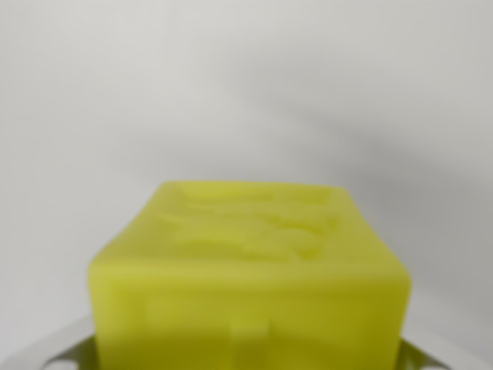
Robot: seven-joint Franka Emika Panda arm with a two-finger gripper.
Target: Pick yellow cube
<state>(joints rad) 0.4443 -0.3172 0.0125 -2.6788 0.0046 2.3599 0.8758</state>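
Note:
The yellow cube [248,270] fills the lower middle of the wrist view, very close and blurred, with shallow raised marks on its top face. Pale grey fingers [54,351] show at the bottom corners, one against each side of the cube. My gripper [246,361] is shut on the cube, whose lower part is cut off by the bottom edge of the frame.
Behind the cube there is only a plain white surface [231,92]. A soft grey shadow [400,146] crosses it on the wrist view's right.

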